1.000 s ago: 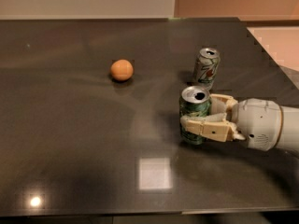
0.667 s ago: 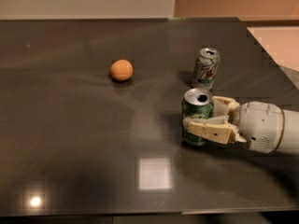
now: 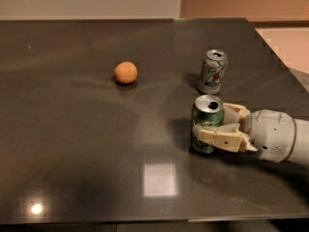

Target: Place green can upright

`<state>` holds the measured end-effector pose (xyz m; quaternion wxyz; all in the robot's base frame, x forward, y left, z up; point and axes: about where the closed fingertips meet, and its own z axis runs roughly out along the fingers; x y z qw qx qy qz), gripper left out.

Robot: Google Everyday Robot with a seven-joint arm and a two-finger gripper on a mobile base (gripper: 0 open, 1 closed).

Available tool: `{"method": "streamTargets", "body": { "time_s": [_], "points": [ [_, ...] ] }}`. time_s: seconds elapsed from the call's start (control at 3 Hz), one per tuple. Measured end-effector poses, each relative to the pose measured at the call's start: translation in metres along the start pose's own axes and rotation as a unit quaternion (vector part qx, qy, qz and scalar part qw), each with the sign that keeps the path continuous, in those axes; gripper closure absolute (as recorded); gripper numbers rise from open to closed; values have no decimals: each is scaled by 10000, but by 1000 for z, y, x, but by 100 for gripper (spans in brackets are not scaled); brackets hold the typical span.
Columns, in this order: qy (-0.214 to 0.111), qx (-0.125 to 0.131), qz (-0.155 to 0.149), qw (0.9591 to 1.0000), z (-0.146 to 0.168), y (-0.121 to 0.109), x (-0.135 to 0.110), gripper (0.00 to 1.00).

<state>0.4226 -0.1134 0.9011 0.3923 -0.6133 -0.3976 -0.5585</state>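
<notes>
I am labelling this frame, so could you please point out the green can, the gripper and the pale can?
green can [image 3: 204,116]: camera view, upper side wall.
gripper [image 3: 211,121]: camera view, between fingertips opening around the green can.
pale can [image 3: 212,75]: camera view, label middle.

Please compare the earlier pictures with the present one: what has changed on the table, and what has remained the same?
The gripper, now opening around the upright green can, has shifted it slightly to the right, toward the arm's side. The pale can and the round orange object on the dark table stayed where they were.
</notes>
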Motion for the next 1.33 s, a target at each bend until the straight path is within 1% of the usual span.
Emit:
{"method": "streamTargets", "body": {
  "time_s": [0.67,1.0,1.33],
  "points": [
    [-88,-17,-42,10000,-6,3,-9,13],
    [-178,-84,-98,9998,-14,6,-15,0],
    [-178,-84,-97,9998,-14,6,-15,0]
  ]
}}
